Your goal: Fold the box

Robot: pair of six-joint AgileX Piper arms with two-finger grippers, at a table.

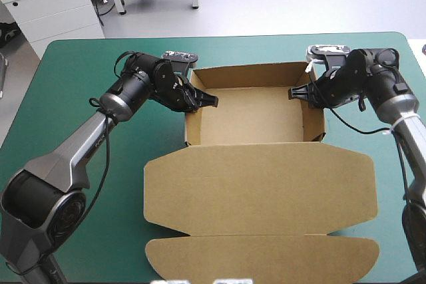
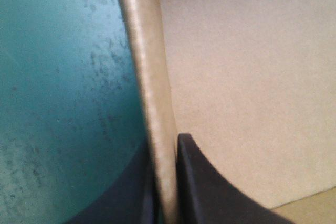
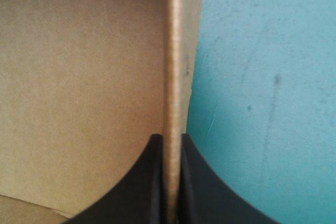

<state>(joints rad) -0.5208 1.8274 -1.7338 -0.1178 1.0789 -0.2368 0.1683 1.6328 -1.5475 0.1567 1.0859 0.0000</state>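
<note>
Walls of the box [image 1: 253, 116] stand raised. My left pincer [image 1: 203, 100] and right pincer [image 1: 297, 92] each clamp a side wall, nearly closed on board, probably to hold them upright.

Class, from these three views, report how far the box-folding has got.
Done: the brown board box stands as an open tray with walls raised. In hand: the black-fingered left gripper pinches its left wall, the right gripper its right wall. Left: the broad lid lies flat on the teal-green cover.

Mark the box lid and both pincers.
box lid [image 1: 259, 187]: high view, centre of the flat panel.
left pincer [image 2: 165, 145]: left wrist view, between its fingertips.
right pincer [image 3: 169, 139]: right wrist view, between its fingertips.
</note>
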